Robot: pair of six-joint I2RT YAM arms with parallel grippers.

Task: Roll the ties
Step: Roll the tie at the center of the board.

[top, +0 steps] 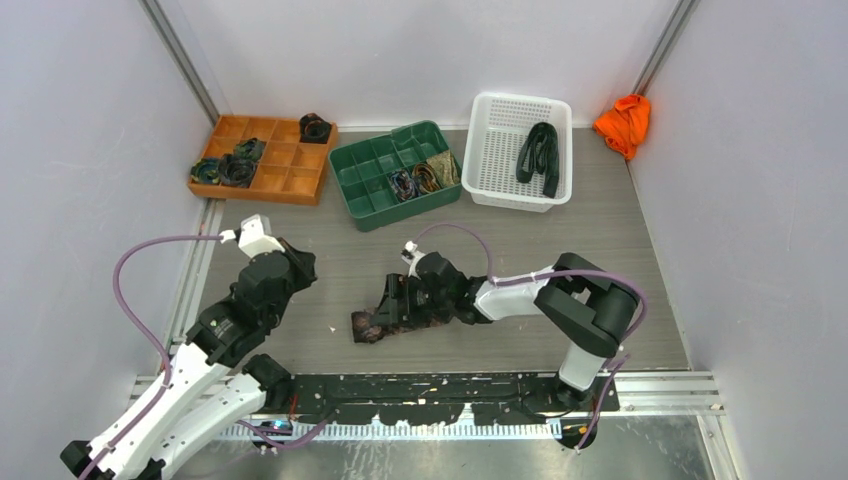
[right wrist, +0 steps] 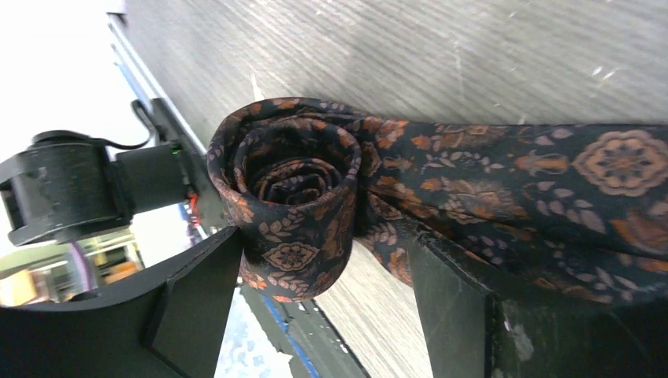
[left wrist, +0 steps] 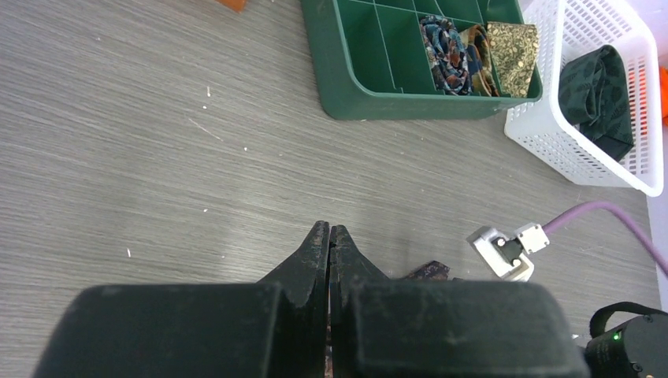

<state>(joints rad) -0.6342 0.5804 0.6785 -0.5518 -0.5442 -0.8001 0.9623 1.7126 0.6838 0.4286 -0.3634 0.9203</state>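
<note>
A dark brown tie [top: 385, 318] with an orange floral pattern lies on the table in front of the arms. Its left end is wound into a coil [right wrist: 295, 197], and the unrolled length [right wrist: 551, 181] runs off to the right. My right gripper [right wrist: 323, 236] stands open around the coil: one finger [right wrist: 197, 283] is at the coil's side, and the other finger [right wrist: 449, 291] is apart from it, over the flat fabric. My left gripper [left wrist: 329, 228] is shut with nothing in it, hovering left of the tie, a corner [left wrist: 429, 271] of which shows beside it.
At the back stand an orange tray [top: 262, 160] and a green tray [top: 360, 200], each holding rolled ties. A white basket [top: 490, 170] holds a folded dark tie [top: 540, 155]. An orange cloth [top: 623, 122] lies in the back right corner. Walls close both sides.
</note>
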